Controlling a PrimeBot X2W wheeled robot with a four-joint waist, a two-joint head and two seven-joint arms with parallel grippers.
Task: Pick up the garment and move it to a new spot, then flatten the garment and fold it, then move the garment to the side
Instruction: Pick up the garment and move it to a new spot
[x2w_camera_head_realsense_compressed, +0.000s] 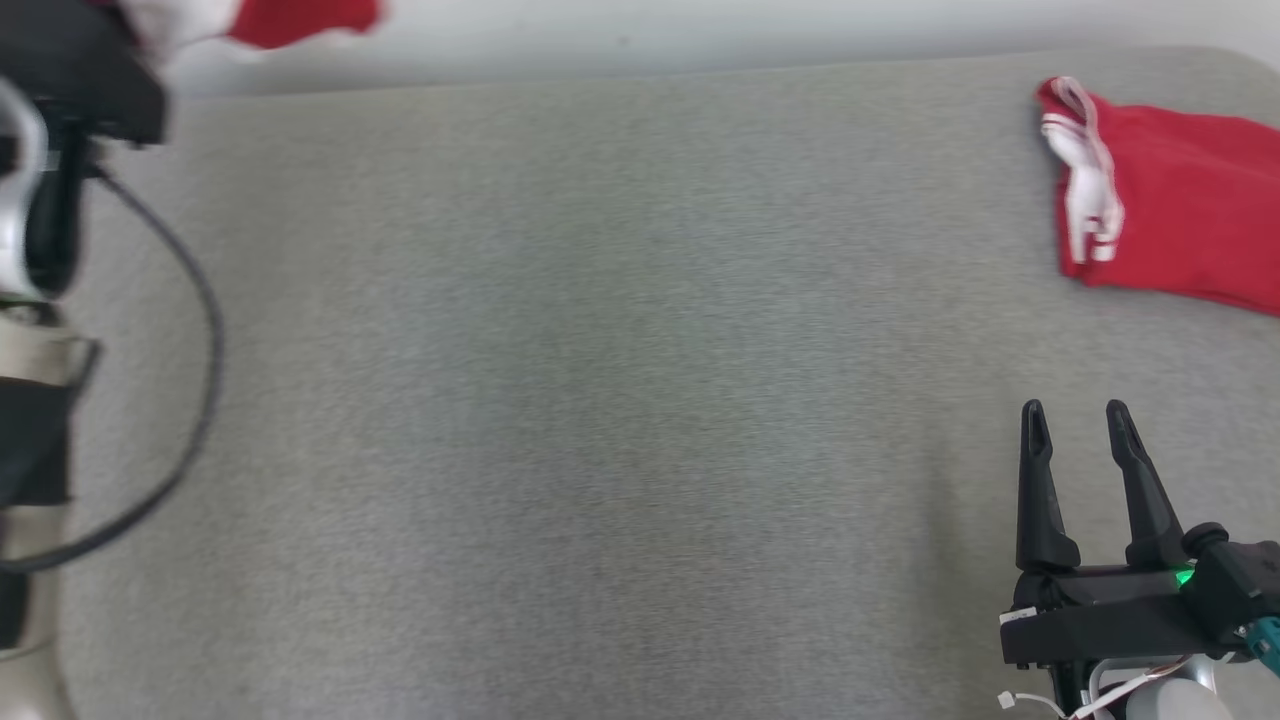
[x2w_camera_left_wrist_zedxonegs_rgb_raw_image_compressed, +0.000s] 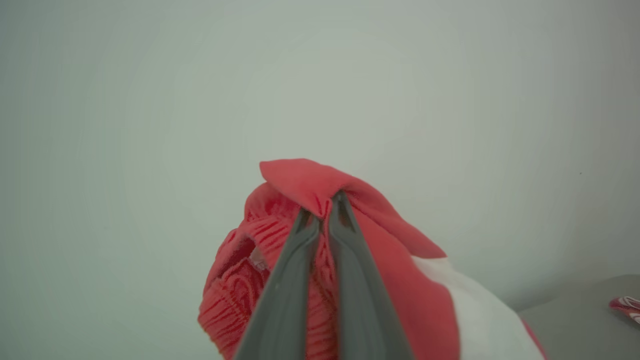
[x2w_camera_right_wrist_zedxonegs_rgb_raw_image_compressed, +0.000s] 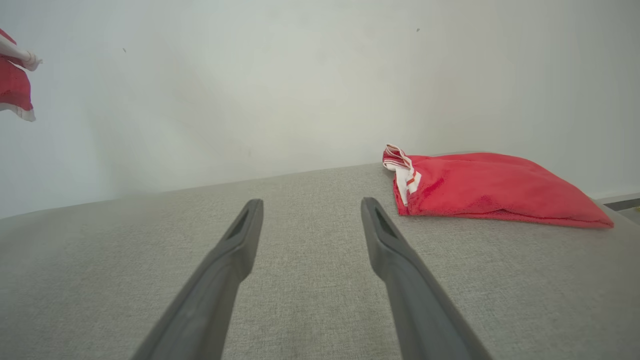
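The left jaws are closed tight on a fold of the garment (x2w_camera_left_wrist_zedxonegs_rgb_raw_image_compressed: 300, 182), their two grey fingers (x2w_camera_left_wrist_zedxonegs_rgb_raw_image_compressed: 280, 300) pressed together with red cloth bunched between the tips; the garment is red with a white panel and a ribbed red edge, and it hangs in the air from that grip, clear of the surface (x2w_camera_head_realsense_compressed: 600, 400); in the head view a blurred scrap of it (x2w_camera_head_realsense_compressed: 300, 20) shows at the top left corner, past the far edge of the surface and above the left arm (x2w_camera_head_realsense_compressed: 30, 200); in the right wrist view its hem (x2w_camera_right_wrist_zedxonegs_rgb_raw_image_compressed: 12, 85) dangles at the upper left against the pale wall (x2w_camera_right_wrist_zedxonegs_rgb_raw_image_compressed: 250, 90).

A dark cable (x2w_camera_head_realsense_compressed: 205, 330) loops down beside the left arm; the surface is covered in grey woven fabric.

The right jaws stand wide open and hold nothing, fingers (x2w_camera_head_realsense_compressed: 1040, 490) well apart and pointing toward the wall, low over the near right part of the surface; they do not touch it.

A second red piece (x2w_camera_head_realsense_compressed: 1180, 200), folded flat with white striped trim at one end, lies on the far right of the surface, well apart from both arms.
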